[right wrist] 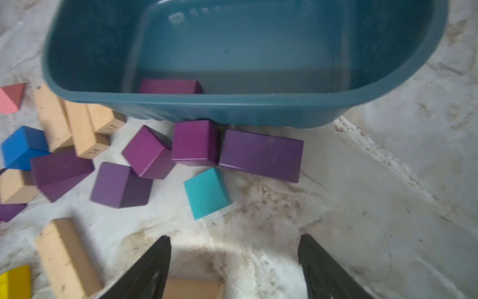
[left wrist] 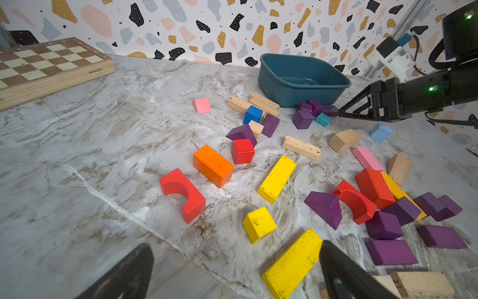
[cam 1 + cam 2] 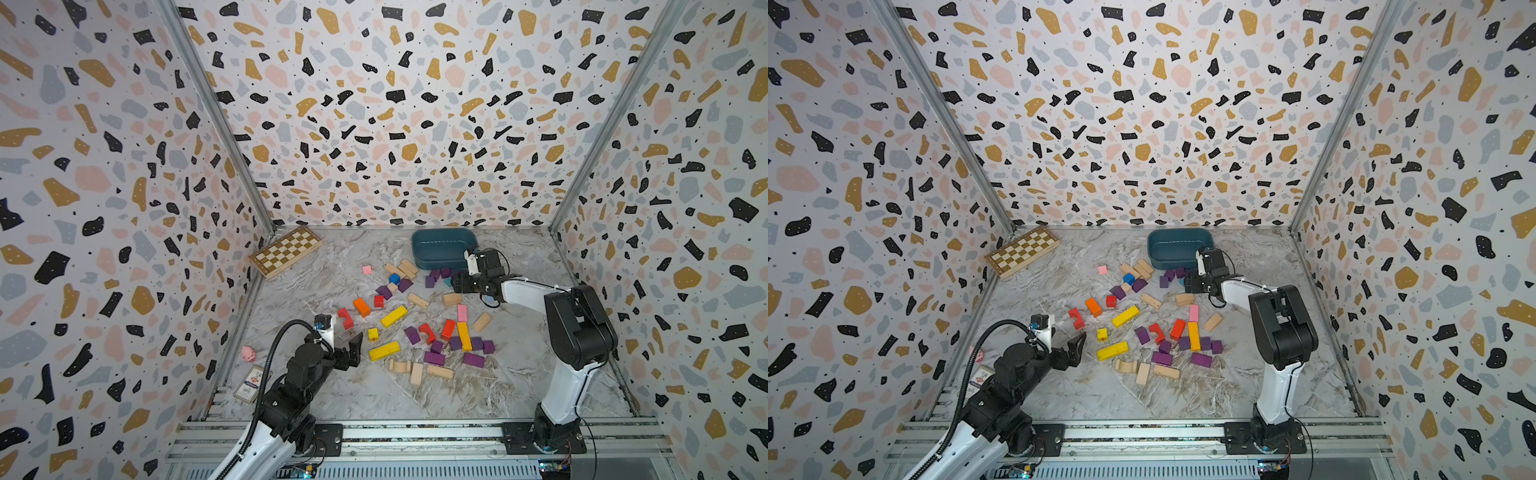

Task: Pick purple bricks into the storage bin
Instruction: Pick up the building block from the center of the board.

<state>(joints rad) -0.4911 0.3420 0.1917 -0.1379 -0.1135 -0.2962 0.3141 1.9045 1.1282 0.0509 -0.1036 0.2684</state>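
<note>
The storage bin (image 3: 442, 232) (image 1: 232, 101), a dark teal tub, stands at the back of the table. One purple brick (image 1: 170, 86) lies inside against its near wall. Several purple bricks (image 1: 196, 142) (image 3: 436, 276) lie on the table, bunched against the bin's outer wall. More lie mid-table (image 3: 390, 289) and front right (image 3: 453, 349) (image 2: 388, 225). My right gripper (image 1: 234, 240) (image 3: 455, 282) is low beside the bin cluster, open and holding nothing. My left gripper (image 2: 235, 247) (image 3: 345, 345) is open at the front left, empty, with a yellow bar (image 2: 292, 261) by one finger.
A wooden chessboard (image 3: 286, 250) lies at the back left corner. Red, orange, yellow, pink, blue and plain wood blocks are scattered among the purple ones; a teal cube (image 1: 207, 192) sits just before the right gripper. A pink toy (image 3: 248, 353) and a card box (image 3: 251, 382) lie front left.
</note>
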